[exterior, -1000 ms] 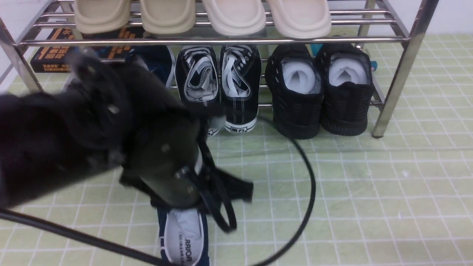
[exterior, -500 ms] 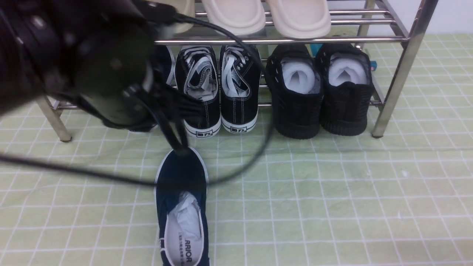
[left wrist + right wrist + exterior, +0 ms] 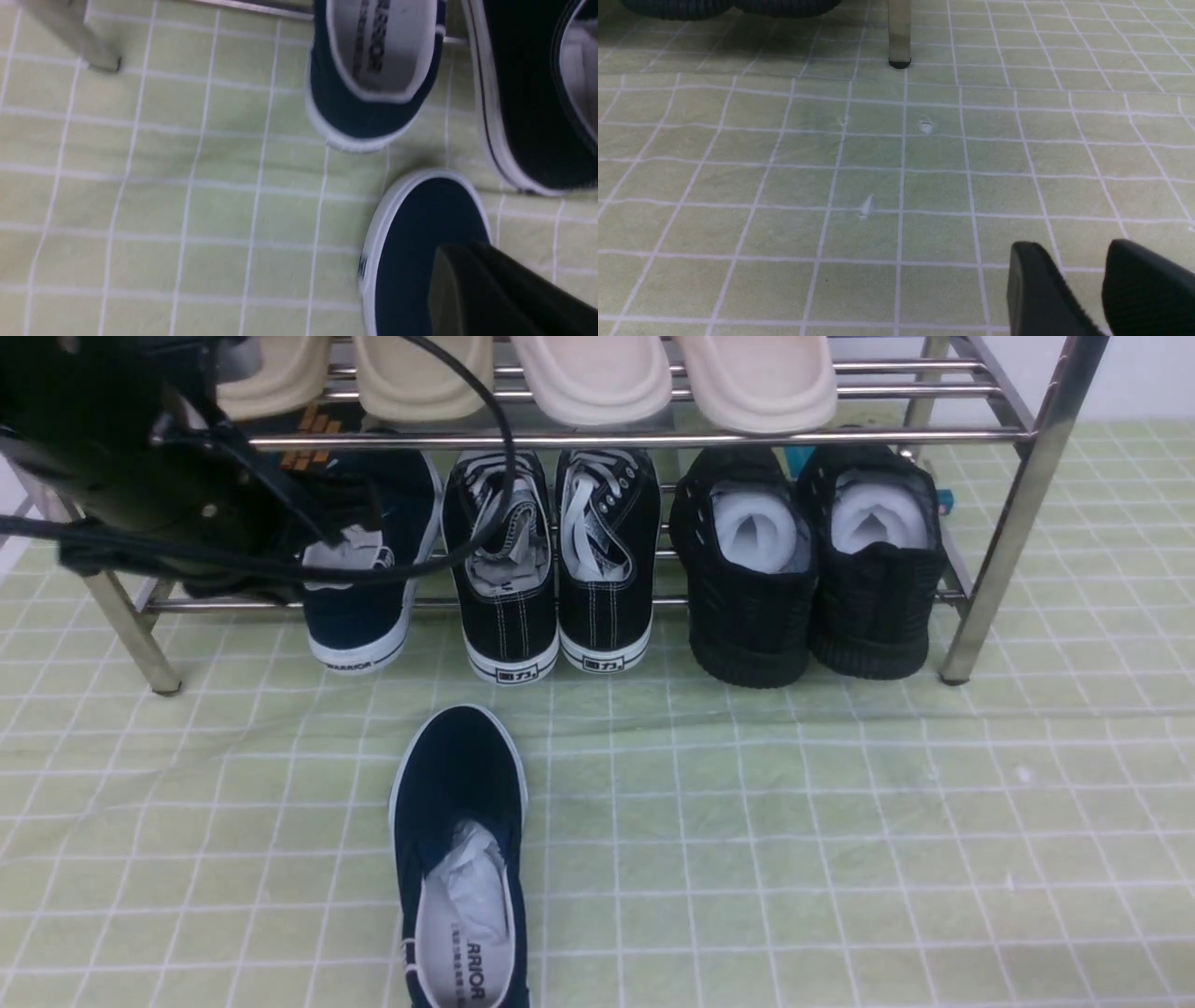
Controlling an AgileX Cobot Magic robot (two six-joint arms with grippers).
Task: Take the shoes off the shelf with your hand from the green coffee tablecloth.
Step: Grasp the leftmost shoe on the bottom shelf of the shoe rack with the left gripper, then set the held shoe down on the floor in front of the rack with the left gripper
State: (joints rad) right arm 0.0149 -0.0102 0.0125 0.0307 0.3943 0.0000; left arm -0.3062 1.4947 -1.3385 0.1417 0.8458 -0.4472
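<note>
- Navy canvas shoe (image 3: 457, 859), white sole, paper stuffing: lies on the green checked cloth (image 3: 840, 821) at 7 o'clock in the front view, toe pointing to 12 o'clock, apart from the rack.
- Second navy shoe (image 3: 369, 607): stands on the lower tier of the chrome rack (image 3: 990, 560) at 10 o'clock, heel outward, with black lace-up sneakers (image 3: 551, 569) just beside it at its 3 o'clock.
- Left gripper (image 3: 336, 513): hangs blurred over the second navy shoe's opening. Its jaws are shut; whether they hold anything thin cannot be told.
- Black cable (image 3: 499, 457): loops across the sneakers.
- Right gripper (image 3: 1083, 252): low over bare cloth, jaws parted, holding nothing.
- Black knit shoes (image 3: 812, 579): lower tier, 1 o'clock.
- Beige slippers (image 3: 597, 378): upper tier, 12 o'clock.
</note>
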